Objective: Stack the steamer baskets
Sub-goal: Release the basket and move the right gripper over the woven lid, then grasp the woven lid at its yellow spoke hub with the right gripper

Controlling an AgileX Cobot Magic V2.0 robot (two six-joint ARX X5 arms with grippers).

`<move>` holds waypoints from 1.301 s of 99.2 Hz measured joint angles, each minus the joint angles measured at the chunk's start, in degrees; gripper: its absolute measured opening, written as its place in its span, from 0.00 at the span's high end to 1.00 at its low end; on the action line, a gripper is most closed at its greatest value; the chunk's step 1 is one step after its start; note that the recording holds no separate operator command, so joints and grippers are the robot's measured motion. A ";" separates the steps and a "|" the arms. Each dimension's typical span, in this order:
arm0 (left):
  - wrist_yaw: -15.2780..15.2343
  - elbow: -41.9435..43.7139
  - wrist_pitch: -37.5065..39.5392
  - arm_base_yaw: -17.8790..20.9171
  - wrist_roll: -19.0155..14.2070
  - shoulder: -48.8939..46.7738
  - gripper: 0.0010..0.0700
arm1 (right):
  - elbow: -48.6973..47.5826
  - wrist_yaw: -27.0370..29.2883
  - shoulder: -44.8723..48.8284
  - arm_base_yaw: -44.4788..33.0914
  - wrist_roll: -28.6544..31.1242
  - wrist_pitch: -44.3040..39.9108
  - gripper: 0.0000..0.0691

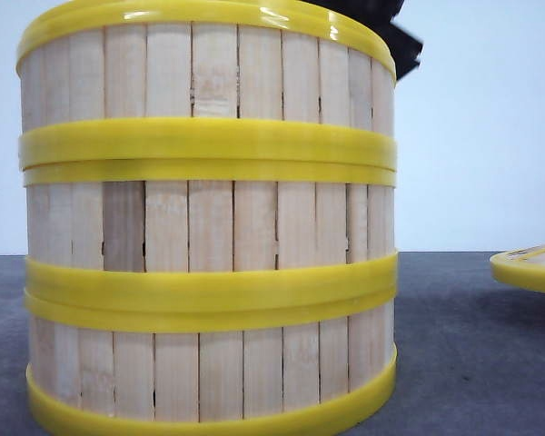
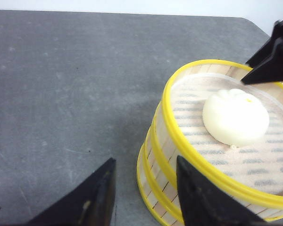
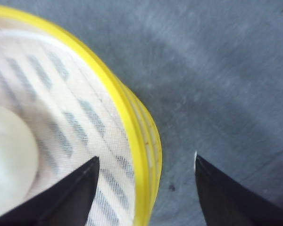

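Observation:
Three steamer baskets stand stacked in one tower that fills the left of the front view: top, middle, bottom. A white bun lies on the striped liner of the top basket. My left gripper is open above the stack's side; one finger overlaps the top rim and the other is over the table. My right gripper is open and straddles the top basket's rim, one finger over the liner and one outside. The bun shows there too.
A flat yellow-rimmed lid lies on the grey table at the right edge. A black part of an arm sticks out behind the stack's top. In the left wrist view the other arm's black fingers hang over the far rim.

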 joint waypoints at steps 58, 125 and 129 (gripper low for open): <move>0.00 0.00 1.05 0.00 0.02 0.00 0.68 | 0.90 15.43 -24.11 -10.10 2.99 -2.97 0.43; 0.00 0.00 1.05 0.00 0.72 0.00 0.68 | -19.19 8.09 -13.40 -34.29 5.07 0.57 0.43; 0.00 0.00 1.05 0.00 0.72 0.00 0.68 | -21.03 8.09 -13.31 -34.86 5.46 1.79 0.43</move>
